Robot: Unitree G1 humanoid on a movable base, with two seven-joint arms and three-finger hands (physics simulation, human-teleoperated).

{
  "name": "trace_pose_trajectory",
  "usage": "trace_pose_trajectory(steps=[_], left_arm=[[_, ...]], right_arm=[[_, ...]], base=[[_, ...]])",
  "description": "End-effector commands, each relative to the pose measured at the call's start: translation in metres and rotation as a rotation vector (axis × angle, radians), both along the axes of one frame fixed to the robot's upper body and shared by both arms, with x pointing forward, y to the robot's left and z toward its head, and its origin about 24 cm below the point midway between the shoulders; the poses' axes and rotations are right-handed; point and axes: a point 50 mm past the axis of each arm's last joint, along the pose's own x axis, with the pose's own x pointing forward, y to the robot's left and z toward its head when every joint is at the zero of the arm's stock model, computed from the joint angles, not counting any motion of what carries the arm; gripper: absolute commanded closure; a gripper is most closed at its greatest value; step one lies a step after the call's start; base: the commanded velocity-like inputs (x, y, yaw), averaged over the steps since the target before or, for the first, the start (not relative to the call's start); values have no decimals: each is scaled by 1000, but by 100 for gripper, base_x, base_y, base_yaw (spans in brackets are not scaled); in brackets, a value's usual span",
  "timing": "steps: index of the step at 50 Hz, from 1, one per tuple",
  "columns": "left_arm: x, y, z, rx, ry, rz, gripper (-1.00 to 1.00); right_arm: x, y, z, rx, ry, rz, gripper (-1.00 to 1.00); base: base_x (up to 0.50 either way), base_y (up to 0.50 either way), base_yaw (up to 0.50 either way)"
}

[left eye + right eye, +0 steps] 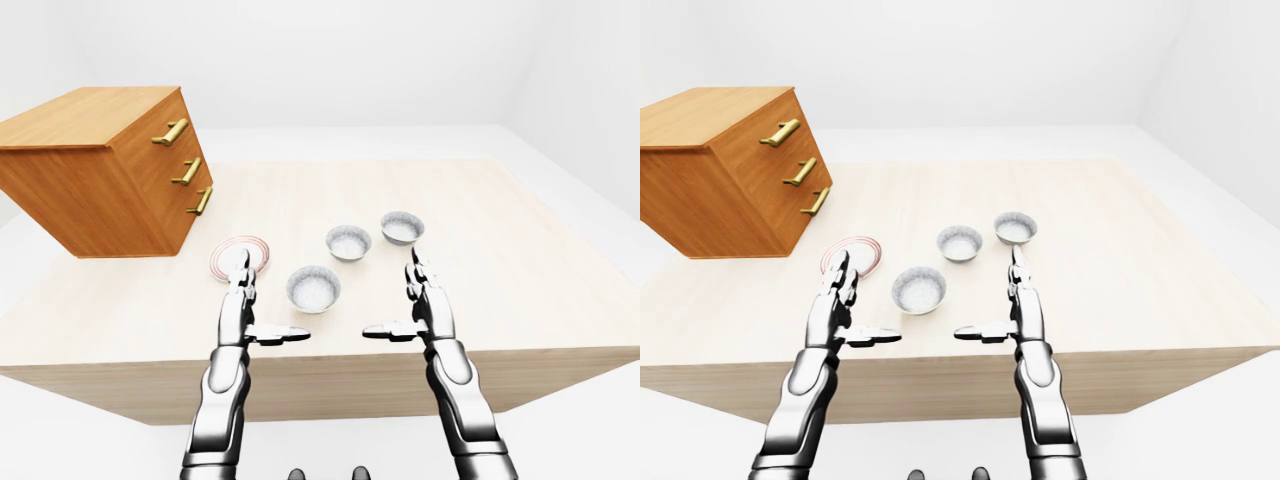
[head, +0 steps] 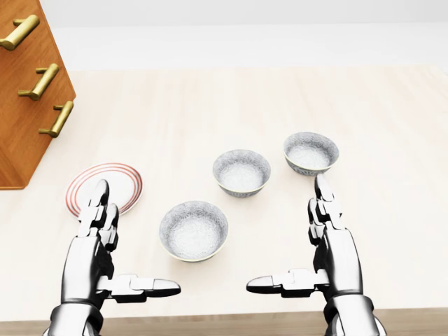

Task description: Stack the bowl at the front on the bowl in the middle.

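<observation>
Three grey speckled bowls stand in a slanted row on the pale wooden table [image 2: 210,98]. In the head view the lowest bowl [image 2: 194,229] sits between my two hands. The middle bowl [image 2: 241,171] is up and to its right, and the third bowl [image 2: 311,152] is farther right. All are upright, empty and apart. My left hand [image 2: 133,241] is open to the left of the lowest bowl, fingers straight and thumb pointing inward. To the right of that bowl my right hand [image 2: 287,234] mirrors it, also open. Neither hand touches a bowl.
A white plate with red rings [image 2: 115,183] lies on the table partly behind my left hand's fingers. A wooden drawer cabinet [image 2: 28,91] with brass handles stands at the upper left. The table's near edge [image 1: 330,365] runs just below my hands.
</observation>
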Motion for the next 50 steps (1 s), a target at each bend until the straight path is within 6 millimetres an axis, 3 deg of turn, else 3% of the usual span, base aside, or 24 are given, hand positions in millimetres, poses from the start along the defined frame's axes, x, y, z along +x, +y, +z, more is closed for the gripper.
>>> trace_pose_trajectory(steps=[1,19,34,46,50], left_arm=[[1,5,-1,7,0,-5,-100],[1,6,-4,18,-8,-3,-100],[2,6,-3,29,-16,3,-100],[1,6,13,36,-45,10,-100],[-2,4,27,46,-71,4,-100]], right_arm=[[-1,-6,1,-22,-1,12,-100],[-1,6,-2,-69,-6,53,-100],[6,7,-3,-132,-16,36,-100],[9,16,11,-276,-50,39,-100],[11,15,22,-333,-74,16,-100]], base=[[0,0,0],[0,0,0],[-8,-41,0],[0,0,0],[0,0,0]])
